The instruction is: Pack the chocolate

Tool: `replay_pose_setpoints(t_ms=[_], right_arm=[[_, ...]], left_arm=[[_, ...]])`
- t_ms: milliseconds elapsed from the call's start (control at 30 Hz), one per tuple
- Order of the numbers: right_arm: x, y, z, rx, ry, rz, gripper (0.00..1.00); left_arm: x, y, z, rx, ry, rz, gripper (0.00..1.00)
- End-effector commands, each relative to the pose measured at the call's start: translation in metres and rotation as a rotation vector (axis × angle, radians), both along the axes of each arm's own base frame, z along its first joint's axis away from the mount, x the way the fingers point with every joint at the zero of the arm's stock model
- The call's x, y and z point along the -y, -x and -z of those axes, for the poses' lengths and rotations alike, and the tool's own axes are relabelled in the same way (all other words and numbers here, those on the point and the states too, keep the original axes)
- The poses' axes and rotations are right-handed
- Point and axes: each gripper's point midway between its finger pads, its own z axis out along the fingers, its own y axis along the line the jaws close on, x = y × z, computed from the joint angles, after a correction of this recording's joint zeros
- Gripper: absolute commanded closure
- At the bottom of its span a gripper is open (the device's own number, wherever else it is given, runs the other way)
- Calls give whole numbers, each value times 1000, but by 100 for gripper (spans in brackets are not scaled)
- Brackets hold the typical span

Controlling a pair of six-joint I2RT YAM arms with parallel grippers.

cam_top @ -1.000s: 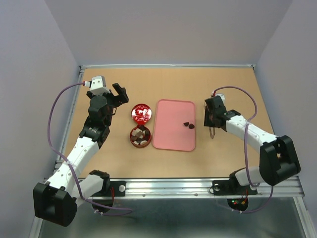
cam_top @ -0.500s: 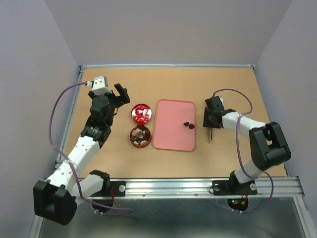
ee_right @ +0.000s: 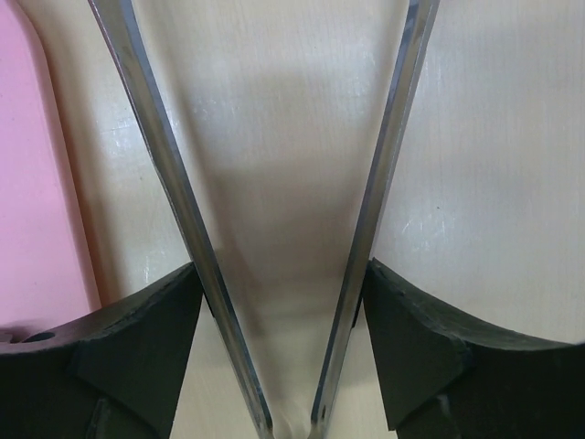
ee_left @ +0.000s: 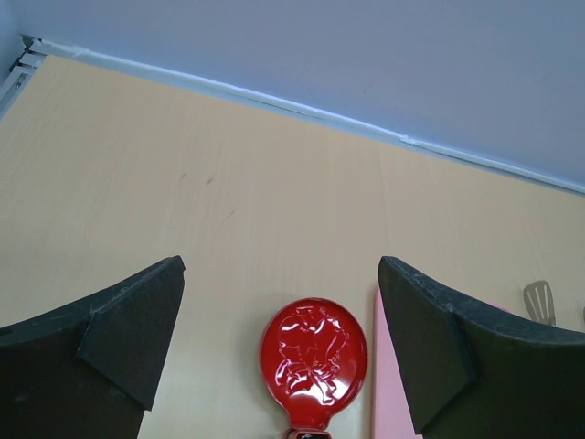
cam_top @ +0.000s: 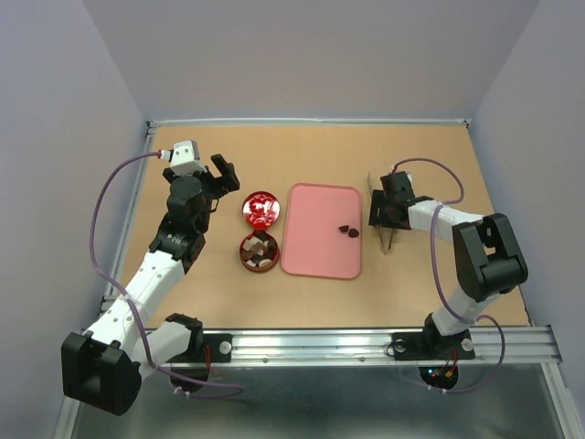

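Right gripper [ee_right: 281, 274] pinches the tongs [ee_right: 171, 174], their arms splayed in a V, just beside the pink tray [cam_top: 315, 247]'s right edge. Two dark bits of chocolate [cam_top: 348, 230] sit near that edge, more in the red tin [cam_top: 242, 251]. Left gripper [ee_left: 281, 265] is spread wide near the lid [ee_left: 313, 358], with worktop [cam_top: 439, 165] running back to the walls.

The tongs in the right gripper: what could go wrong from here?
The tongs are held spread wide in the right gripper; with a looser hold they may slip out. The two dark chocolates lie near the right edge of the pink tray; a clumsy pinch could push them off.
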Motion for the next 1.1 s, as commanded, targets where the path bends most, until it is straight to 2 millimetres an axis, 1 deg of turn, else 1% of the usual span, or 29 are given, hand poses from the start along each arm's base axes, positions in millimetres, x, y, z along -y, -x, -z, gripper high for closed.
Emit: replay_pose_setpoints(t_ms=[0, 100, 167, 300, 333, 433, 467, 533, 567, 600, 667, 700, 733, 767, 800, 833, 900, 933, 967, 1000, 1033, 1067], right_arm=[[-1, -10, 2, 5, -5, 2, 24], [0, -8, -1, 8, -2, 10, 19], [1, -7, -5, 13, -1, 15, 0], [5, -7, -24, 48, 6, 27, 0], [5, -7, -35, 70, 2, 27, 0], [9, -5, -57, 103, 13, 24, 0], [9, -6, -73, 139, 8, 23, 0], [10, -6, -90, 168, 9, 13, 0], [8, -6, -107, 209, -6, 4, 0], [5, -8, -117, 235, -18, -10, 0], [-6, -8, -137, 278, -78, -61, 0], [-18, -9, -143, 286, -124, -106, 0], [-25, -14, -155, 316, -152, -130, 1], [-31, -16, -160, 328, -175, -152, 2], [-44, -21, -169, 352, -223, -202, 3], [-48, -24, -171, 362, -237, -218, 3], [-65, -27, -175, 369, -287, -277, 5], [-79, -32, -175, 368, -307, -317, 6], [-86, -34, -174, 364, -310, -335, 6], [-98, -34, -173, 362, -309, -367, 6], [-105, -37, -165, 340, -302, -380, 7], [-112, -41, -168, 348, -300, -397, 7]], left_arm=[[0, -1, -29, 68, 10, -7, 1], [0, -1, -30, 71, 11, -6, 1], [0, -1, -29, 68, 12, -5, 1], [0, -1, -28, 66, 16, -5, 1], [0, -1, -28, 66, 16, -5, 1], [1, 0, -26, 62, 17, -8, 1], [0, 0, -26, 61, 17, -9, 1], [1, 0, -21, 49, 26, -12, 1], [1, 0, -18, 41, 33, -17, 1], [0, 1, -12, 27, 39, -26, 1], [0, 3, 0, -2, 66, -34, 1], [-1, 4, 9, -22, 70, -38, 1], [0, 5, 17, -43, 73, -39, 1], [0, 7, 22, -56, 79, -39, 1], [-1, 9, 33, -84, 85, -42, 1], [-1, 11, 38, -98, 85, -46, 1], [-2, 14, 46, -119, 93, -53, 1], [-3, 16, 51, -133, 91, -57, 1], [-2, 17, 56, -146, 90, -56, 1], [-2, 19, 60, -159, 90, -58, 1], [-2, 20, 63, -168, 89, -59, 1], [-1, 22, 69, -182, 83, -61, 2]])
